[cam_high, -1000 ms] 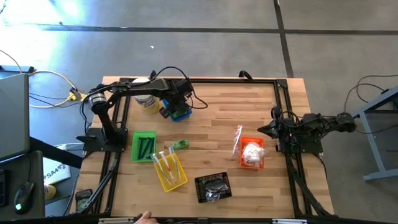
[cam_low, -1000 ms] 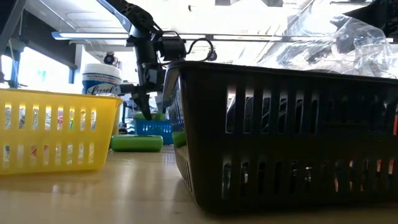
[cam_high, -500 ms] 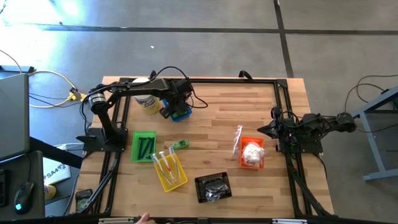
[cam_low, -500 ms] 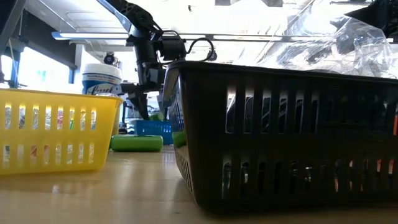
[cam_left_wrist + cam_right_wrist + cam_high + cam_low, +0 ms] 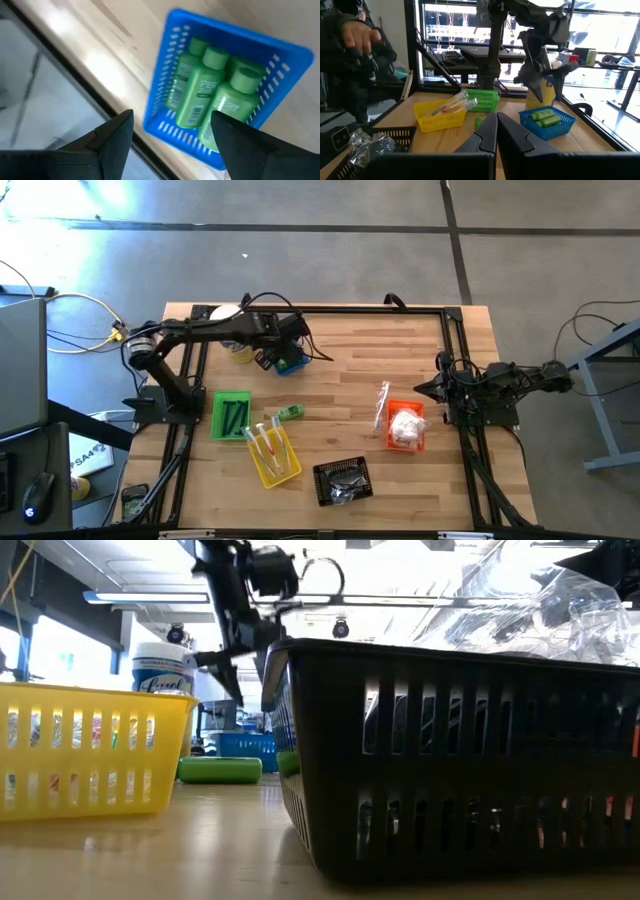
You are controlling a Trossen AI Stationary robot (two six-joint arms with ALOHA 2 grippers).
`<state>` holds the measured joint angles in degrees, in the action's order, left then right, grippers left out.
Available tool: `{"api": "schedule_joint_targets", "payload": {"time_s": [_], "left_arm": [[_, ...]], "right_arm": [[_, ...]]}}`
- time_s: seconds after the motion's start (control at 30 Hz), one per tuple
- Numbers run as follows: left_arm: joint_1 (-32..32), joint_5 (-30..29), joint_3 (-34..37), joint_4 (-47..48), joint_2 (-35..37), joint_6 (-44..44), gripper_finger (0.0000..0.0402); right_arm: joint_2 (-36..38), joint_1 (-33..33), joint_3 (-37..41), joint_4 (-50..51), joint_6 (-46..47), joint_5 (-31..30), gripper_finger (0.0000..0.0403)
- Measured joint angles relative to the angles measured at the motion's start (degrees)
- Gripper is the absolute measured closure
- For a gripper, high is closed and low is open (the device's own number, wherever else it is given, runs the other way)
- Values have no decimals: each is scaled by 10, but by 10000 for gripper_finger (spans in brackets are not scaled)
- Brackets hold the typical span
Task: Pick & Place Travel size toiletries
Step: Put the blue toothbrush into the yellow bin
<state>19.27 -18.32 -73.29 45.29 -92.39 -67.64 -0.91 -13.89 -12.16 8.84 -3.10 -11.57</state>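
Note:
Four small green bottles lie in the blue basket at the far left. My left gripper hangs open above that basket, also seen in the high view, touching nothing. One more green bottle lies on its side on the table. Black combs lie in the green basket, sticks in the yellow basket, white packets in the orange basket, and grey bits in the black basket. My right gripper waits shut at the right edge.
A clear-wrapped stick lies against the orange basket's left side. The big white jar stands left of the blue basket at the far left. A black frame runs round the table. A person stands beyond the near edge.
My left gripper has opened and risen out of the blue basket. The green bottles stay in the basket. A hand at the near edge has gone from the high view.

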Motion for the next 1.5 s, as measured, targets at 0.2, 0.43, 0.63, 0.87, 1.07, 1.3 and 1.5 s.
{"api": "schedule_joint_targets", "payload": {"time_s": [0.2, 0.43, 0.63, 0.87, 1.07, 1.3, 1.5], "left_arm": [[-25, 12, 0, -11, 75, 58, 140], [-51, 145, 0, -7, 192, 249, 140], [-94, 188, -1, 56, 279, 427, 140], [-147, 141, 31, 48, 355, 644, 179], [-164, 55, 180, -46, 456, 758, 274], [-163, 82, 381, -276, 587, 771, 393], [-163, 87, 488, -411, 644, 728, 397]], "right_arm": [[0, 0, 0, 0, -12, 0, 400], [0, 0, 0, -4, -13, -3, 400], [0, 0, 0, -5, -17, -10, 400], [0, 0, 0, -5, -17, -34, 400], [0, 0, 0, -5, -15, -66, 401], [0, 0, 0, -5, -14, -117, 401], [0, 0, 0, -7, -11, -153, 401]]}}
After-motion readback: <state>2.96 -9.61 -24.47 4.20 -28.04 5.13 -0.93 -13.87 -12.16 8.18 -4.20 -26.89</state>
